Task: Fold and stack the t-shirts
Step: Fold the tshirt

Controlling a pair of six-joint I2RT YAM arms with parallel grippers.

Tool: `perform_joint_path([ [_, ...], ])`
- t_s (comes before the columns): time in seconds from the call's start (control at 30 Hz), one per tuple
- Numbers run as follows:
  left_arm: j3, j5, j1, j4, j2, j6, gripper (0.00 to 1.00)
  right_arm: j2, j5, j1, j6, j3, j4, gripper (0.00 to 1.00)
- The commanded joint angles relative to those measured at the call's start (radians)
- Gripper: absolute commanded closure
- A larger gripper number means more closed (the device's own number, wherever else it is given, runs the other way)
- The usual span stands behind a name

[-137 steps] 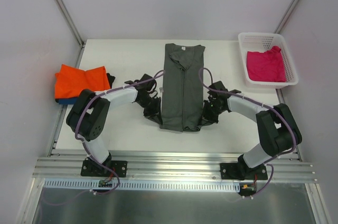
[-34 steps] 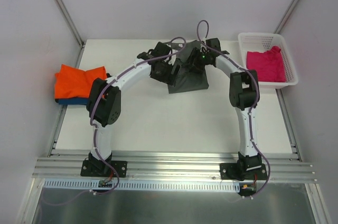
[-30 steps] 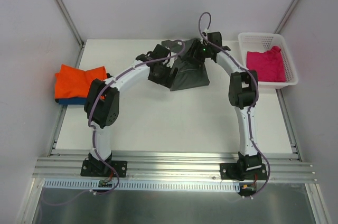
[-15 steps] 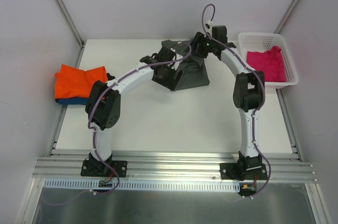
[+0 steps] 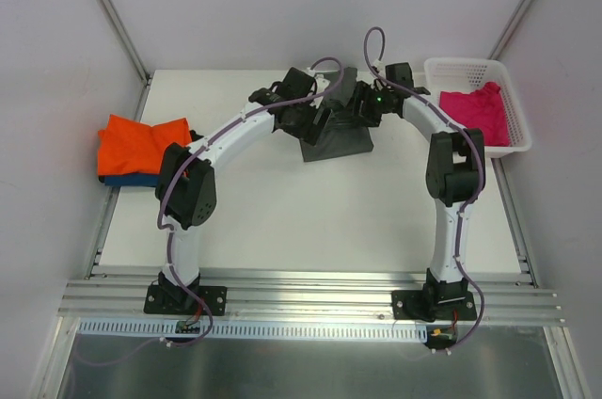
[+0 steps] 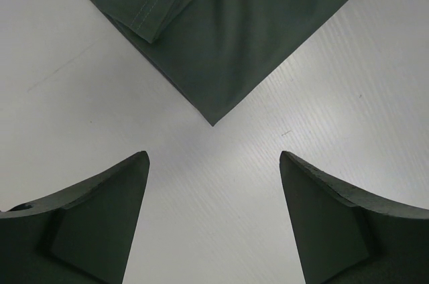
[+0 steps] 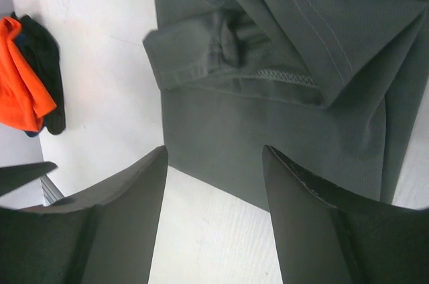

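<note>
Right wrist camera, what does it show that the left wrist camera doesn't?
Only the right wrist view: the orange t-shirt at the left edge with a dark cloth against it, and the bunched upper layers and stitched hems of the dark grey t-shirt. Only the left wrist view: one flat, pointed corner of that shirt, aimed toward the left gripper. Both: the dark grey t-shirt lying on the white table, seen between open fingers that hold nothing, the right gripper included.

No text, label or number can be read anywhere.
</note>
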Motion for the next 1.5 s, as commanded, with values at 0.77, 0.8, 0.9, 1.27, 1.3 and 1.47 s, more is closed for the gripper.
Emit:
perform_joint_path([
  [0.77,-0.017,-0.056,0.011,0.005,-0.052,0.024,0.2,0.136,0.119,0.007,-0.126,0.09,-0.034,0.37],
  [0.8,-0.022,-0.058,0.011,0.005,-0.054,0.024,0.2,0.145,0.122,0.005,-0.124,0.119,-0.029,0.37],
  [0.9,-0.037,-0.064,0.011,0.005,-0.06,0.024,0.2,0.191,0.126,0.004,-0.121,0.209,-0.021,0.36],
  [1.27,-0.056,-0.107,0.009,0.005,-0.094,0.067,0.2,0.301,0.188,0.011,-0.017,0.453,0.104,0.34],
  [1.3,-0.059,-0.113,0.011,0.006,-0.101,0.07,0.2,0.301,0.191,0.011,0.0,0.469,0.123,0.34],
  [1.47,-0.093,-0.116,0.009,0.0,-0.134,0.076,0.2,0.257,0.166,0.01,0.166,0.518,0.181,0.33],
])
